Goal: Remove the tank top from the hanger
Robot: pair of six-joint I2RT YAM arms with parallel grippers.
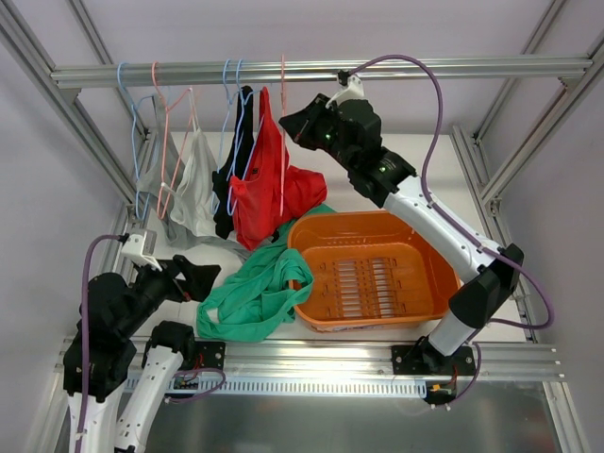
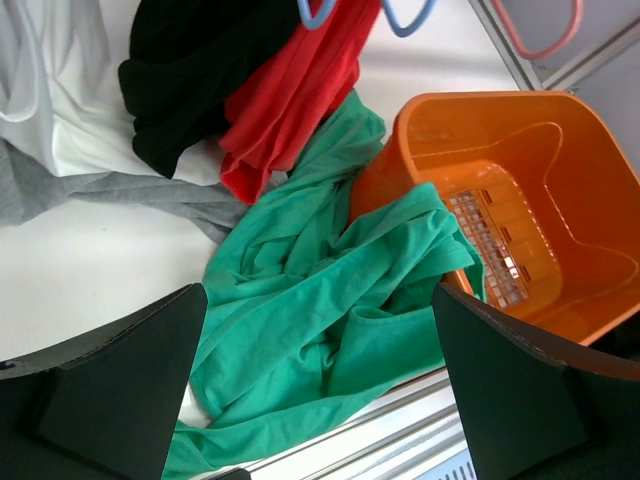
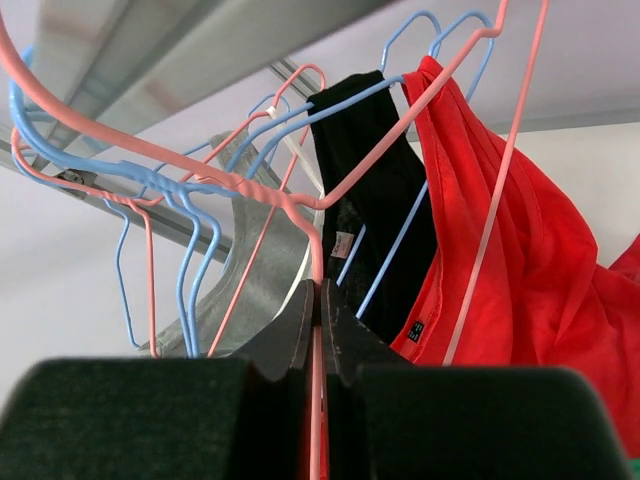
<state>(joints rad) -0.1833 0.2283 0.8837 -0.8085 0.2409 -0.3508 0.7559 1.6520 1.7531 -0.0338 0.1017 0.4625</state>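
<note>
The teal-green tank top [image 1: 253,294] lies crumpled on the table, off any hanger, with one part draped over the orange basket's left rim. In the left wrist view it [image 2: 320,300] fills the space below my open, empty left gripper [image 2: 320,400], which hovers by its left edge [image 1: 203,276]. The salmon-pink wire hanger [image 1: 282,104] hangs bare from the top rail. My right gripper [image 1: 291,127] is shut on it. In the right wrist view the jaws [image 3: 320,300] pinch the pink wire just below its twisted neck [image 3: 250,185].
The orange basket [image 1: 415,283] stands at centre right and also shows in the left wrist view [image 2: 540,180]. A red top [image 1: 269,189], a black garment [image 1: 241,123] and a pale grey-white top [image 1: 189,179] hang on light blue and pink hangers from the rail [image 1: 425,68].
</note>
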